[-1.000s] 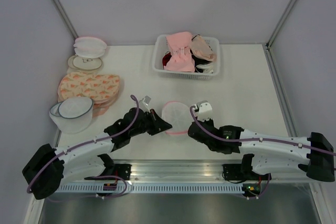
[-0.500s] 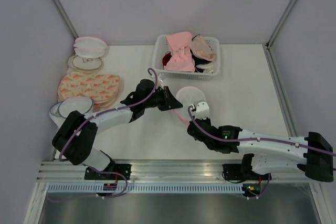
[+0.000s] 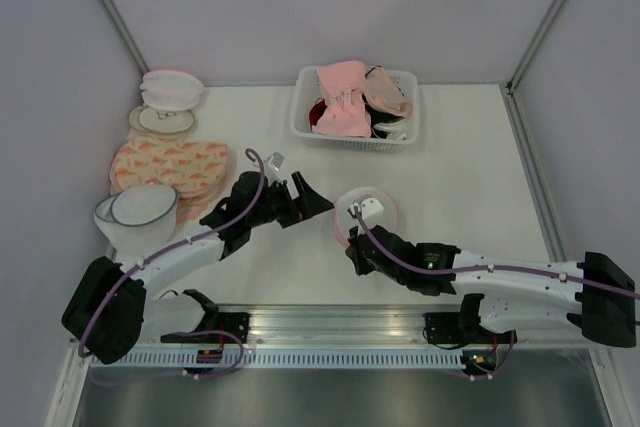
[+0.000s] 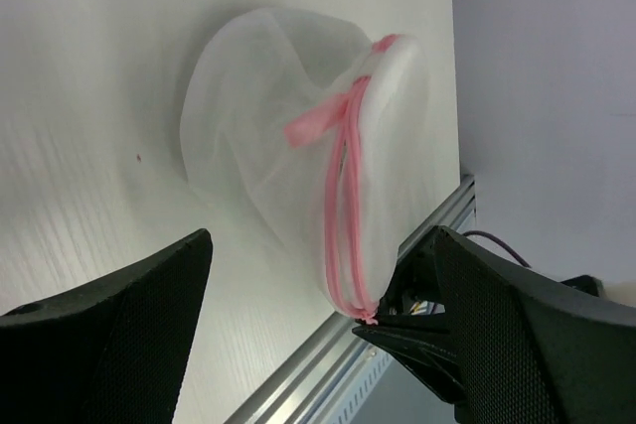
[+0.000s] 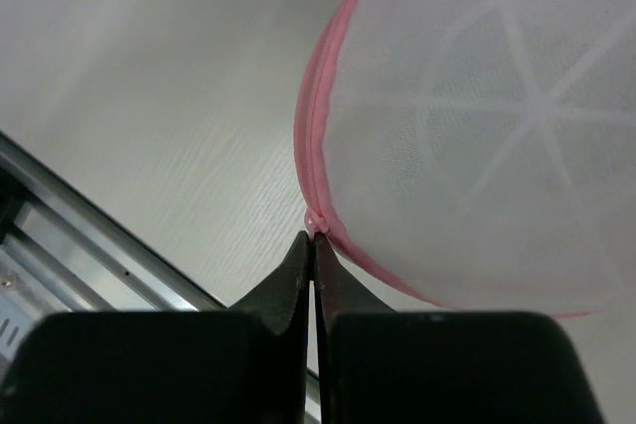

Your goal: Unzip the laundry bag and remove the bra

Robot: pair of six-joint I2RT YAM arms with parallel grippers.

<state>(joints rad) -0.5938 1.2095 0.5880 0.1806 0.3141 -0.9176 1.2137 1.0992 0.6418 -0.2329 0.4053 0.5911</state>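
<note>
Checker: Location of the round white mesh laundry bag (image 3: 368, 209) with pink zipper trim is requested.

Observer: It is seen just right of centre in the overhead view. It is held up above the white table (image 3: 470, 167), below the white plastic basket (image 3: 300, 125) that is heaped with pink and beige garments.

Checker: How is it held?

Observer: The pink trim at its lower-left rim is pinched by the right gripper (image 5: 314, 243), whose jaws are clenched tight on a small nub of the zipper. In the left wrist view, the two pink bands of the rim are seen running side by side.

Checker: And the other claw?

Observer: The left gripper (image 3: 315, 198) is spread wide and released, just left of the bag and apart from it. Nothing is grasped. At the left edge of the overhead view, flat orange-patterned bags (image 3: 170, 164) and a white mesh dome with a dark blue rim (image 3: 140, 215) are laid well apart from the bag.
</note>
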